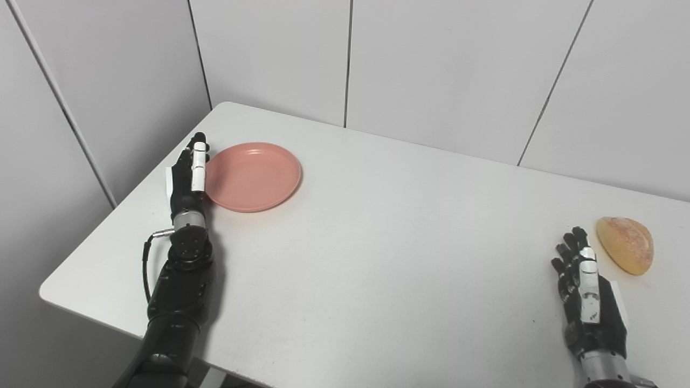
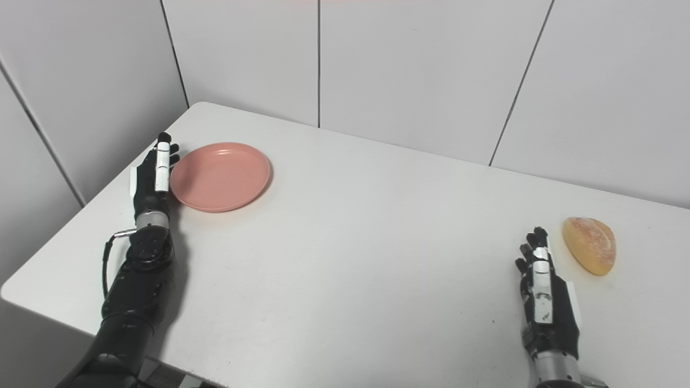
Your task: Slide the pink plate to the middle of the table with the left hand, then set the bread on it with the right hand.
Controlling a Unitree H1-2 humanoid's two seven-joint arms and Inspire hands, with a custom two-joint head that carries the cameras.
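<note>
Neither step is complete: left hand, fingers extended and holding nothing, stands at the left rim of the pink plate near the table corner, while the right hand, empty with fingers apart, rests near the bread.

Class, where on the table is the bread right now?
The bread lies near the table's right edge, just beyond the right hand, not touching it, far across from the pink plate.
</note>
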